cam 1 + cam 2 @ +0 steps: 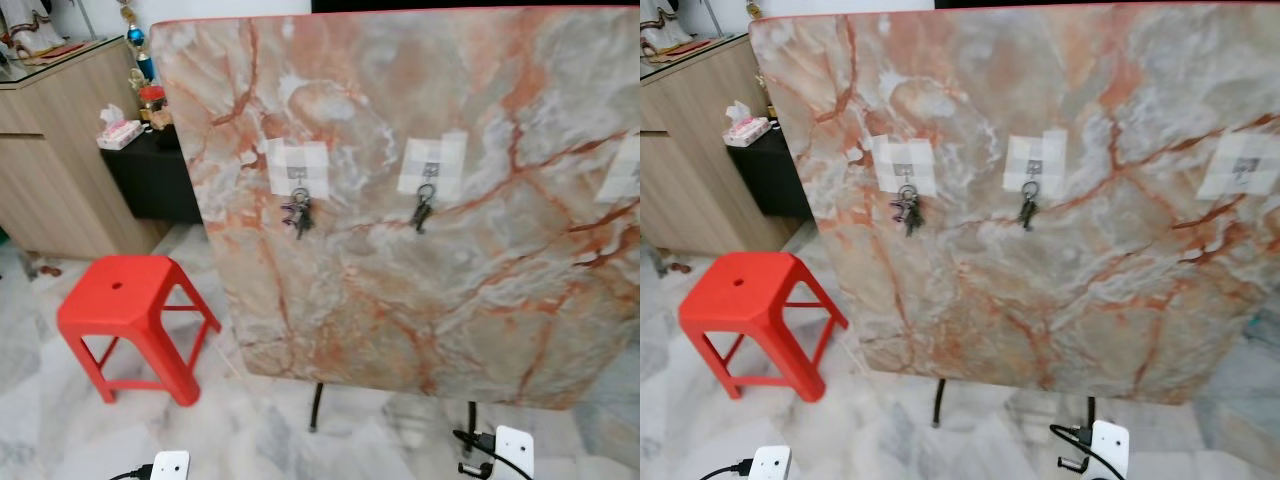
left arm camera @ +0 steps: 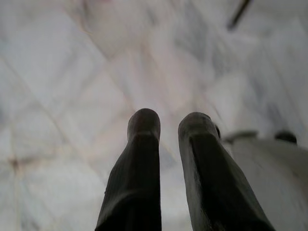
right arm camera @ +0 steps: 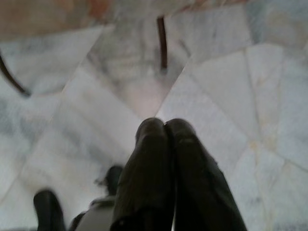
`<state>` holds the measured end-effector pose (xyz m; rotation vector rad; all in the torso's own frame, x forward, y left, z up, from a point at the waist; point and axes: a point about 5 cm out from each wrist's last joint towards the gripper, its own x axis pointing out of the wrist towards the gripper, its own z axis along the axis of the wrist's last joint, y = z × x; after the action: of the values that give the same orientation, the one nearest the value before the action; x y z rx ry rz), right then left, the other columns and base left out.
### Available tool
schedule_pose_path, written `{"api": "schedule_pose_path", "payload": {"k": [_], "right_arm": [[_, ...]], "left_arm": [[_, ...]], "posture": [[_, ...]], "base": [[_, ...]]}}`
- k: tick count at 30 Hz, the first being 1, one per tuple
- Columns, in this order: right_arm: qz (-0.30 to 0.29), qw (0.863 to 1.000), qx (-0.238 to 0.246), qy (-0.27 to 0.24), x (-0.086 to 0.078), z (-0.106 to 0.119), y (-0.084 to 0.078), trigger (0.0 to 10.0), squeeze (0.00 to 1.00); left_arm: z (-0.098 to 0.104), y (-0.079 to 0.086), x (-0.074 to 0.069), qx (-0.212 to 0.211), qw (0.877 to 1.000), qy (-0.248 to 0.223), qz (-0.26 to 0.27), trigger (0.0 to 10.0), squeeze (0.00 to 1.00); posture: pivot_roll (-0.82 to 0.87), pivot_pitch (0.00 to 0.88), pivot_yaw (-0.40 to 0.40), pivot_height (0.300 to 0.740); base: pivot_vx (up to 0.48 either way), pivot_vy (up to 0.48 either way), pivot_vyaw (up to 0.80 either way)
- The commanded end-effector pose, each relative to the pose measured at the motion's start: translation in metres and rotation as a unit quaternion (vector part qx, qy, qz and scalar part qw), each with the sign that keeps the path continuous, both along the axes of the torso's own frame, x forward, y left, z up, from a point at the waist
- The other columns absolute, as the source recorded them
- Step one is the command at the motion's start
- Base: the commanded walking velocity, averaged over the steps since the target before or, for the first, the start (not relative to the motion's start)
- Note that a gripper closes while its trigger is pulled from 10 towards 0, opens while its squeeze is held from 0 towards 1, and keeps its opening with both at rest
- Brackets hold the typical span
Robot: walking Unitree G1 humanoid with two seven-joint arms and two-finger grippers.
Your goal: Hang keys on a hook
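both grippers low by floor [image 3: 216, 96], keys [image 1: 299, 214] up on hook [image 1: 297, 174] (well apart).

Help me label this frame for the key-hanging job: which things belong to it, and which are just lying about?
Belongs to the job:
- marble board
- left hook with key bunch
- middle hook with keys
- empty right hook

Just lying about:
- red stool
- tissue box
- wooden cabinet

Red stool [image 1: 125, 305] nr wood cabinet [image 1: 50, 150], tissue box [image 1: 120, 132].
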<state>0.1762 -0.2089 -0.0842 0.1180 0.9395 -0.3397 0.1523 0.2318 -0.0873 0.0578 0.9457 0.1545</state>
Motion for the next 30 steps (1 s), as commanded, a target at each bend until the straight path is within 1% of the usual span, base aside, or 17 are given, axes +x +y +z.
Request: {"api": "schedule_pose_path", "payload": {"k": [1, 7, 11, 15, 20, 23, 29, 30], "right_arm": [[-0.010, 1.000, 0.001, -0.008, 0.0033, 0.0018, -0.0007, 10.0, 0.00], [-0.002, 1.000, 0.005, -0.009, 0.0032, 0.0016, 0.0005, 10.0, 0.00], [-0.007, 1.000, 0.005, -0.014, 0.0043, 0.0021, 0.0007, 10.0, 0.00], [-0.005, 1.000, 0.006, -0.013, 0.0048, 0.0025, -0.0003, 10.0, 0.00], [-0.029, 0.999, 0.007, -0.013, 0.0045, 0.0025, -0.0019, 10.0, 0.00], [-0.025, 1.000, 0.005, -0.010, 0.0045, 0.0025, -0.0021, 10.0, 0.00], [-0.035, 0.999, 0.003, -0.012, 0.0031, 0.0021, -0.0024, 10.0, 0.00], [-0.035, 0.999, 0.002, -0.012, 0.0029, 0.0021, -0.0024, 10.0, 0.00]], "left_arm": [[0.0009, 0.0028, 0.0009, 0.002, 1.000, 0.002, -0.004, 10.0, 0.00], [0.0009, 0.0048, -0.0006, -0.002, 1.000, -0.001, 0.011, 10.0, 0.00], [0.0014, 0.0064, -0.0003, 0.000, 1.000, -0.002, 0.016, 10.0, 0.00], [0.0011, 0.0057, -0.0004, -0.001, 1.000, -0.001, 0.019, 10.0, 0.00], [0.0012, 0.0054, 0.0004, -0.003, 1.000, -0.002, 0.027, 10.0, 0.00], [0.0013, 0.0056, 0.0003, -0.005, 1.000, -0.004, 0.031, 10.0, 0.00], [0.0011, 0.0063, -0.0009, -0.006, 1.000, -0.004, 0.030, 10.0, 0.00], [0.0010, 0.0065, -0.0011, -0.006, 1.000, -0.004, 0.030, 10.0, 0.00]], "posture": [[0.06, 0.000, 0.006, 0.740], [0.08, 0.000, -0.002, 0.740], [0.09, 0.000, 0.004, 0.740], [0.10, 0.000, -0.012, 0.740], [0.10, 0.000, -0.024, 0.740], [0.10, 0.000, -0.029, 0.740], [0.09, 0.000, -0.023, 0.740], [0.09, 0.000, -0.023, 0.740]], "base": [[0.000, 0.000, 0.00], [0.000, 0.000, 0.00], [0.000, 0.000, 0.00], [0.000, 0.000, 0.00], [0.000, 0.000, 0.00], [0.000, 0.000, -0.61], [0.254, 0.000, -0.79], [0.266, 0.000, 0.00]]}}
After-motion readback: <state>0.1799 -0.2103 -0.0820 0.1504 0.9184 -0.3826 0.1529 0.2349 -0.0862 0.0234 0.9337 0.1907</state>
